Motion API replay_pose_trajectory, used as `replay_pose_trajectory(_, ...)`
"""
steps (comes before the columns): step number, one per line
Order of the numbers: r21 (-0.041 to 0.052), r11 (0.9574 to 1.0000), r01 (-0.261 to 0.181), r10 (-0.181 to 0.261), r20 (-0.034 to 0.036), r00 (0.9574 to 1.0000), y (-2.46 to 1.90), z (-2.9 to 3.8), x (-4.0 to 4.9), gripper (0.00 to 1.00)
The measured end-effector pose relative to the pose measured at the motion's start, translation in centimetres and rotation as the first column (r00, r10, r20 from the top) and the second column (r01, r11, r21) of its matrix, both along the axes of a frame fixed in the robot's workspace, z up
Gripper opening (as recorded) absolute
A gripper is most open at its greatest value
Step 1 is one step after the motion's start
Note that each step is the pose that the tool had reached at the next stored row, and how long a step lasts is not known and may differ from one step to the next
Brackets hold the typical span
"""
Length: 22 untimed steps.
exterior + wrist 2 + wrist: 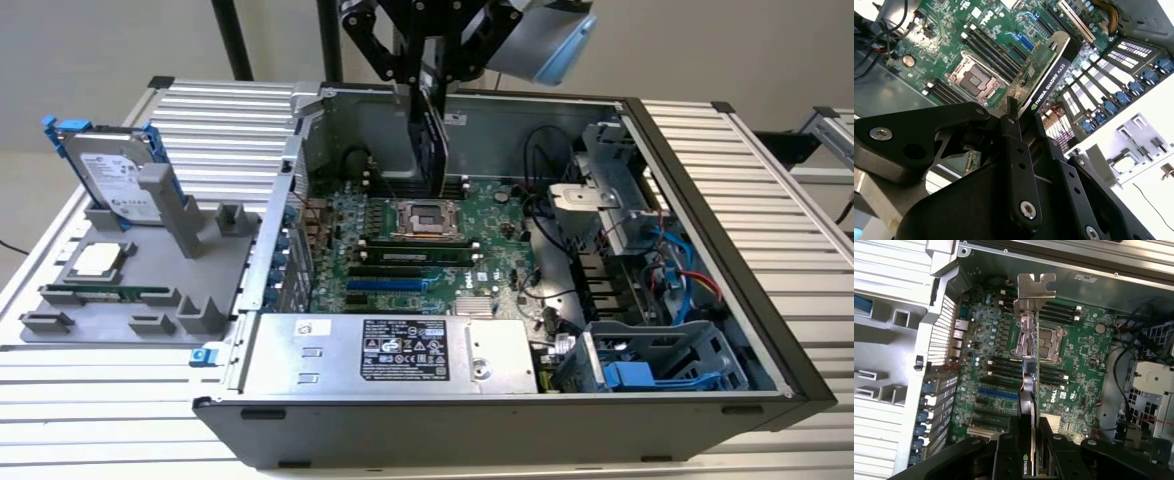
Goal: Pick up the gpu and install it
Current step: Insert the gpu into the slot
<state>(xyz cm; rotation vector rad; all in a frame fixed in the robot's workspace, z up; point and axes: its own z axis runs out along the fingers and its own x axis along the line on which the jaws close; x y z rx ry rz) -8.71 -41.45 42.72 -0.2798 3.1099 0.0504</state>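
Tightly closed, gripper (1029,434) clamping gpu (1046,75) edgewise

The open case (747,330) lies on the table (801,180), with the motherboard (501,255) on its floor, the power supply (387,350) along its near edge and a drive cage (654,365) in its near corner at the exterior view's right. The gpu (433,140) hangs over the motherboard by the far edge (clamped in the gripper (1029,427)). Along the table's edge at the exterior view's left lies a holder tray (80,320), with a hard drive (114,180) upright at its far corner.
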Motion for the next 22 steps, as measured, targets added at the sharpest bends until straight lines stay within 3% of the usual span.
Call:
replay_pose_trajectory(11, 0.0, 0.9985, -0.054, 0.054, 0.0, 0.9985, 0.0, 0.03, 0.07, 0.0)
replay_pose_trajectory(22, -0.0001, 0.9939, -0.111, 0.111, 0.0, 0.9939, 0.0, 0.04, 0.07, 0.0)
